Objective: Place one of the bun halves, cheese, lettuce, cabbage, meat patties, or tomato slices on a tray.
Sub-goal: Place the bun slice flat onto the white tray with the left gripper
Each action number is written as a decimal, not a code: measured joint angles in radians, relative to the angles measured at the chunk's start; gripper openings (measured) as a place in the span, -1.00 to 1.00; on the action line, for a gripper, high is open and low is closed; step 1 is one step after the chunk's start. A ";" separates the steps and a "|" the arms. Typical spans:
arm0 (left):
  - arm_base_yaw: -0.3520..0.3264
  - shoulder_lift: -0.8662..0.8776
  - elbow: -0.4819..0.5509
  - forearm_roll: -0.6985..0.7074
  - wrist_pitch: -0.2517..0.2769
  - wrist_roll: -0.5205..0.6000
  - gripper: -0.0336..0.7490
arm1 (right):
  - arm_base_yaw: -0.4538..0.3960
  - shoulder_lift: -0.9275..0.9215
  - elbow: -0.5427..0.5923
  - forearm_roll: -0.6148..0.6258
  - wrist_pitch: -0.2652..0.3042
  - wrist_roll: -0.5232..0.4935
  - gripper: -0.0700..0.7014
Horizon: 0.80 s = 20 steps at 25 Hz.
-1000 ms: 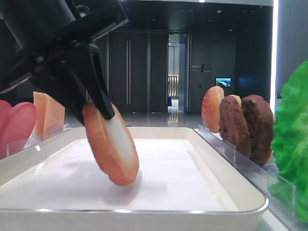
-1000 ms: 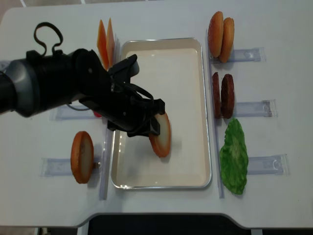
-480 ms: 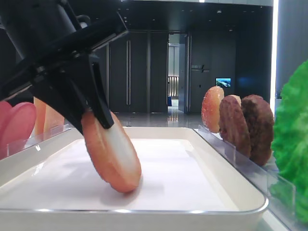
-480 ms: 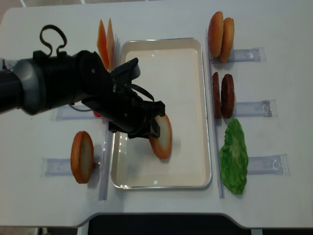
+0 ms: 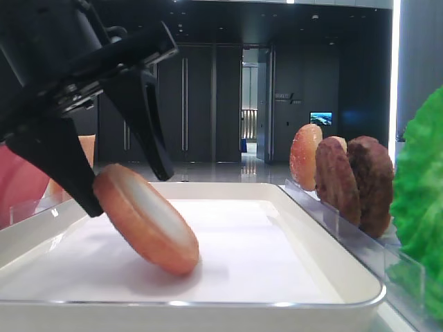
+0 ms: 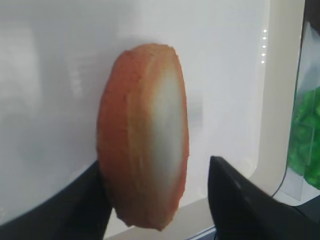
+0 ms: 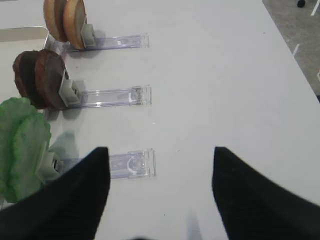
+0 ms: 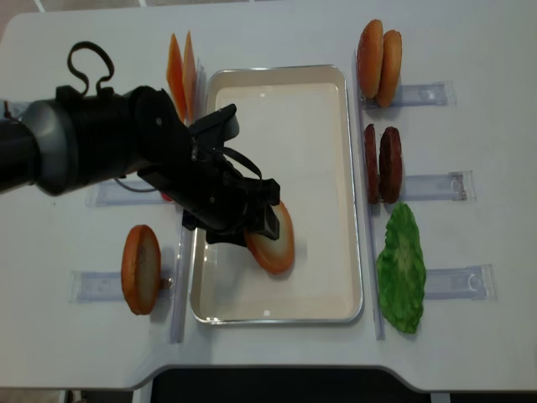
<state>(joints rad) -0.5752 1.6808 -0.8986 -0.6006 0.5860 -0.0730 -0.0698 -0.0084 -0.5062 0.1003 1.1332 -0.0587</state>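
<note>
A bun half [image 8: 275,242] with a pale cut face stands tilted on the floor of the white tray [image 8: 327,92]. Its lower edge rests on the tray and its upper edge leans toward my left gripper [image 8: 252,225]. That gripper is open around it. In the left wrist view the bun half [image 6: 145,135] touches the left finger [image 6: 75,210], and a clear gap separates it from the right finger [image 6: 245,205]. From the low side view the bun half [image 5: 145,228] slants between the two black fingers [image 5: 149,131]. My right gripper [image 7: 160,150] hangs open over bare table, holding nothing.
Cheese slices [image 8: 181,63] stand left of the tray, and another bun disc [image 8: 140,269] stands in a clear holder at lower left. Right of the tray are two buns [image 8: 379,57], meat patties [image 8: 382,164] and lettuce [image 8: 401,267]. Clear holders [image 7: 131,164] line the right side.
My left gripper's jaws have opened off the bun half. The bun has tipped lower toward the tray floor and now leans on one finger only. The right gripper is seen only now.
</note>
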 joint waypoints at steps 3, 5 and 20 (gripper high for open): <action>0.003 0.000 0.000 0.018 0.018 -0.013 0.37 | 0.000 0.000 0.000 0.000 0.000 0.000 0.29; 0.009 0.000 0.000 0.058 0.042 -0.045 0.48 | 0.000 0.000 0.000 0.000 0.000 0.000 0.29; 0.020 -0.006 -0.048 0.154 0.131 -0.107 0.59 | 0.000 0.000 0.000 0.000 0.000 0.000 0.29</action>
<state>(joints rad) -0.5550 1.6749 -0.9467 -0.4468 0.7167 -0.1799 -0.0698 -0.0084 -0.5062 0.1003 1.1332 -0.0587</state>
